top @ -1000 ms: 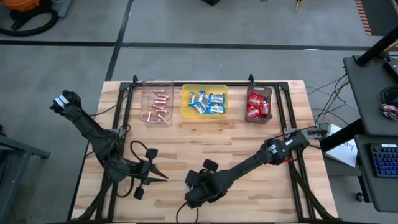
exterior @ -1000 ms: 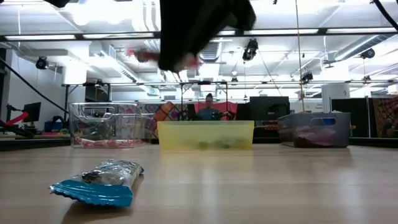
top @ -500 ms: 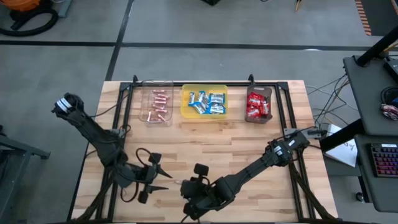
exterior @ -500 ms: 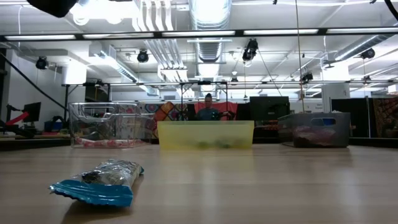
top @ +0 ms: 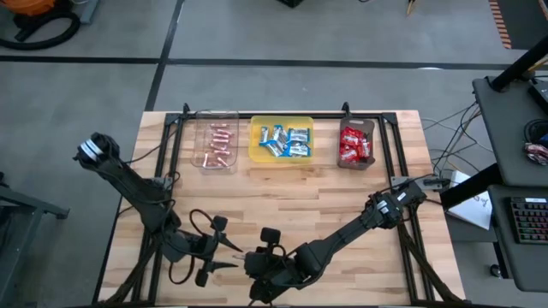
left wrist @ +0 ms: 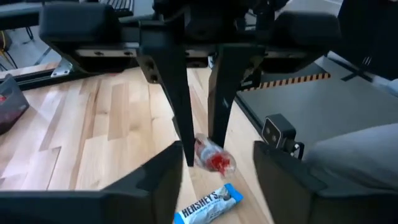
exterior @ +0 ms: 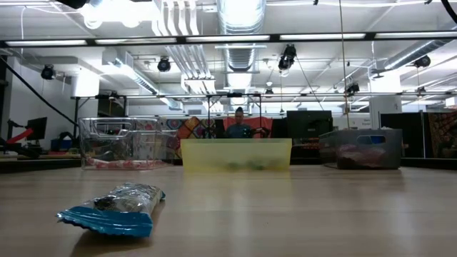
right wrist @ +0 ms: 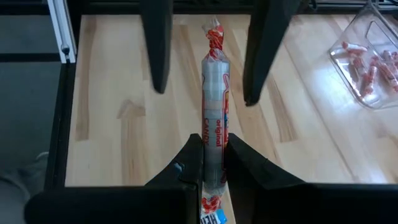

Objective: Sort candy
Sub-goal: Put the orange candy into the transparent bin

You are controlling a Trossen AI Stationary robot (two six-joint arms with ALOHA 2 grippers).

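My right gripper (top: 254, 265) hangs over the table's near edge, shut on a thin pinkish candy stick (right wrist: 214, 93). My left gripper (top: 235, 257) faces it, open. Its fingers (right wrist: 157, 50) stand on either side of the stick's twisted free end (right wrist: 214, 31) without touching it. A blue-and-white candy bar (left wrist: 208, 205) lies flat on the wood below them and also shows in the low view (exterior: 111, 210). At the far edge, the clear tray (top: 216, 145) holds pink sticks, the yellow tray (top: 281, 141) holds blue bars, and the dark tray (top: 356, 145) holds red packets. My right gripper pinches the stick between its two fingers near one end (right wrist: 212, 155). The stick runs on ahead past the fingertips, in line with the fingers. The fingers (left wrist: 180, 112) slant down from above, and the stick is lifted clear of the table.
A black frame rail (top: 282, 116) runs around the tabletop, close behind the trays. Bare wood (top: 300, 197) lies between the trays and the two grippers. The near edge of the table is close behind the grippers.
My left gripper has opened and moved toward the near edge and a little to the right. My right gripper, keeping the stick, has risen out of the low view and shifted left toward the near edge. The blue bar has stayed where it was.
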